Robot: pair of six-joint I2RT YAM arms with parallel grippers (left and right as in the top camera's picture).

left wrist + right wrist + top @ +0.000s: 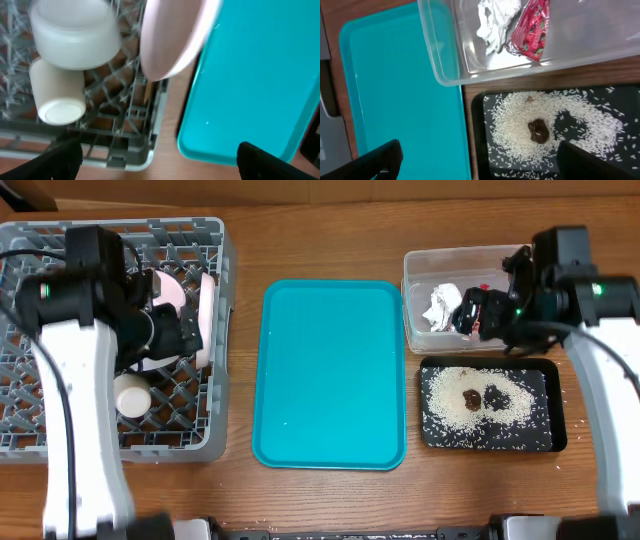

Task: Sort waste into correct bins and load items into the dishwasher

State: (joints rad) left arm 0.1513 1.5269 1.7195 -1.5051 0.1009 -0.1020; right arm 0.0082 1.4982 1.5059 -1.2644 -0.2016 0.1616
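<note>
Plate (pixel 207 310): stands on edge in the rack (pixel 150 448), near its 3 o'clock wall, rim line running 12 to 6 in the overhead view. Dish (pixel 165 285) is just beside it at 9 o'clock. Cup (pixel 131 395) lies on its side further toward 6. A pale round vessel, judged to be the bowl (pixel 75 30), is touching or nearly touching the cup. Chopsticks: not identified in any view.

Left hand (pixel 160 165): released, fingers spread wide, nothing between them. It hovers over the rack's 3 o'clock edge. From it the plate lies at 3 o'clock, close, apart from both fingers.

Right hand (pixel 480 160): released, fingers wide, holding nothing. It hangs over the seam between tub (pixel 415 330) and black tray (pixel 555 405).

Waste: napkin (pixel 440 305) and wrapper (pixel 532 27) lie side by side inside the tub. Rice (pixel 445 395) and brown lumps (pixel 538 131) lie in the black tray, at 6 o'clock of the tub.

Teal tray (pixel 330 380): at the centre of the surface (pixel 330 230), between rack and bins. No item is seen on it.

Assessment: sorting and loading appear complete or nearly so. The one open item is the chopsticks. Should the plate need reseating, the left hand is far nearer. Its jaws would have to straddle the thin rim, across the 12-to-6 line. The right hand is well apart from the rack.
</note>
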